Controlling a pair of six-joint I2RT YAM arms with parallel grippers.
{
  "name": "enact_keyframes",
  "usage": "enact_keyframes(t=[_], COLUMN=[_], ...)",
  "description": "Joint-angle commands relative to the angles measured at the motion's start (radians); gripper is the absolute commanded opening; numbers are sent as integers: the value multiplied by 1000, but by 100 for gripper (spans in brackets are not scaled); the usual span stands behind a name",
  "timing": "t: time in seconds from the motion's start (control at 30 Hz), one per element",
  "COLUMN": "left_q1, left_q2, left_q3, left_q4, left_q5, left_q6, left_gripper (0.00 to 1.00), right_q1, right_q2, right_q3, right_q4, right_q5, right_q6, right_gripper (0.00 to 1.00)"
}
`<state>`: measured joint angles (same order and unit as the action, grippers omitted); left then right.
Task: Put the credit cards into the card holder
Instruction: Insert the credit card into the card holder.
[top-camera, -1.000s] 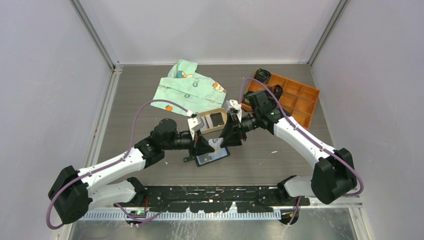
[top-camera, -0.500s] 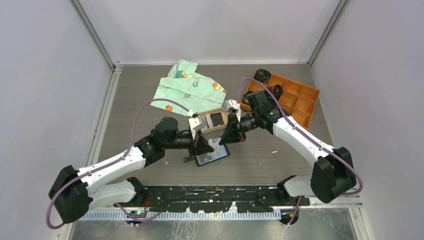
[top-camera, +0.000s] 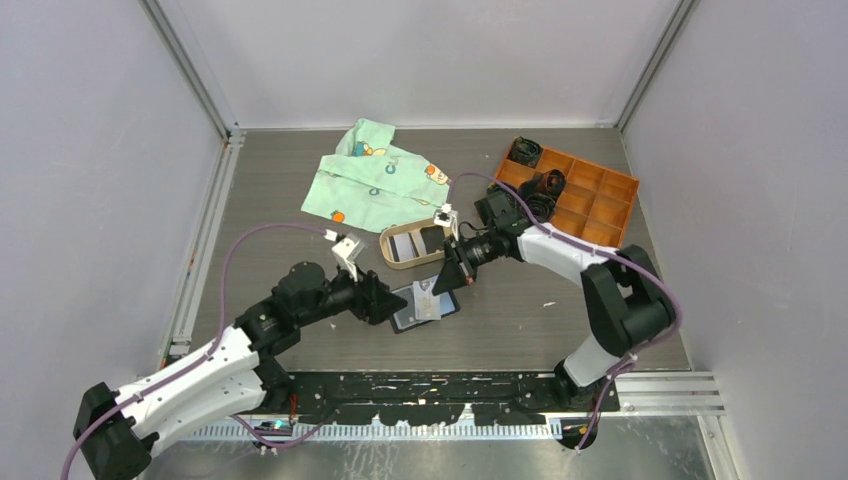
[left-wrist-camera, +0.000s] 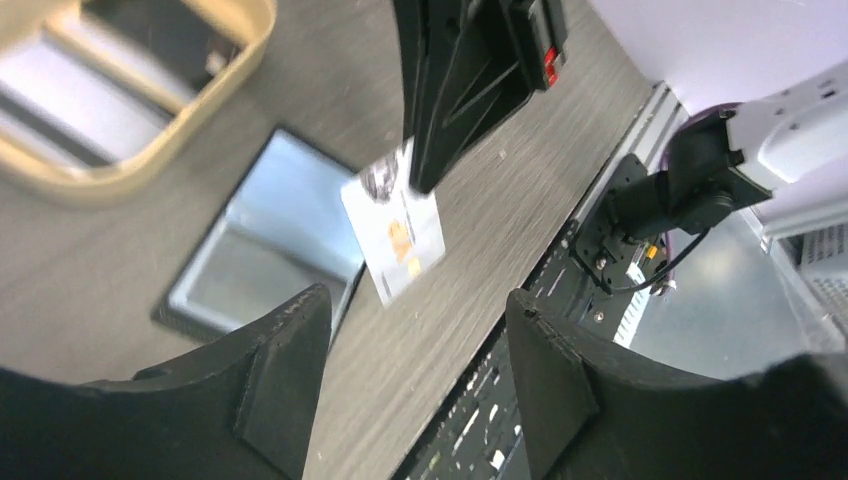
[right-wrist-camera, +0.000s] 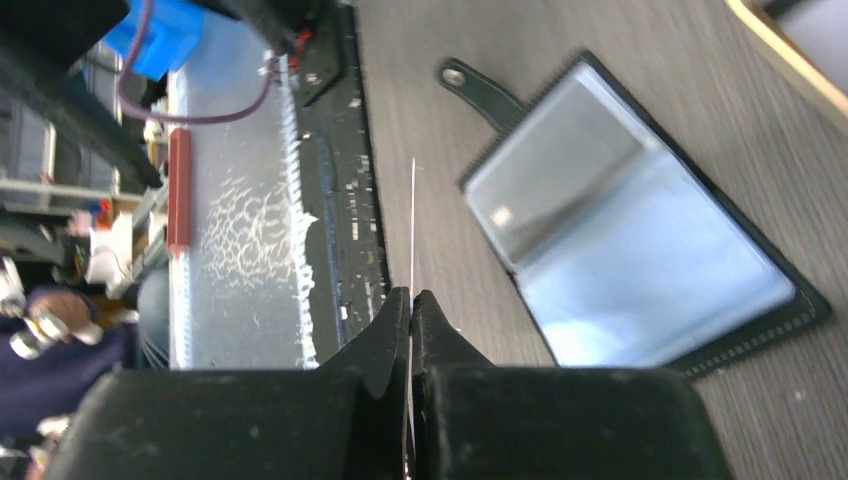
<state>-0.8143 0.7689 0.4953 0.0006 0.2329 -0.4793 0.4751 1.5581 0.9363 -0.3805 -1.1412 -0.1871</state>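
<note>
Nothing can be read. The whitish card (left-wrist-camera: 395, 232) carries a dark round mark at its twelve-o'clock end and an orange patch, both blurred.

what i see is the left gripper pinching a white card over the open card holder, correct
No: the right gripper pinches the white card over the open card holder. The right wrist view shows its jaws shut on the card's edge.

Dark grey wood-grain tabletop (top-camera: 520, 330), boxed by plain pale walls (top-camera: 430, 60) left, back, right. Aluminium rails (top-camera: 200, 85) up the back corners. Black perforated mounting bar (top-camera: 430, 385) along near edge; blurry figure (right-wrist-camera: 40, 330), possibly a person, beyond it.
</note>
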Motion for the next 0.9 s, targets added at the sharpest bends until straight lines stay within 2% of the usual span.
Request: enact_keyframes(t=[0.0,0.13,0.33,0.57,0.87], left_q1=[2,3,3,3,3], left_q2=[-13,-12,-6,43,186], left_q3=[-120,-166,-196,-199,-173], left_q4=[-6,-23,-50,-74,-36], left_q5=[-108,-187,-273,-304,-300], left_q6=[-266,-356,-410,-416,-393], left_gripper=[64,60,57,57,55], right_q1=[2,1,-8,-15,-60], right_q2=[70,103,175,205,166], right_q3=[17,15,50,77,72], right_q4=[83,120,115,74,81], right_q5=[149,215,253,264,226], right_q6=[184,253,309,298,308], right_gripper=[1,1,1,1,1])
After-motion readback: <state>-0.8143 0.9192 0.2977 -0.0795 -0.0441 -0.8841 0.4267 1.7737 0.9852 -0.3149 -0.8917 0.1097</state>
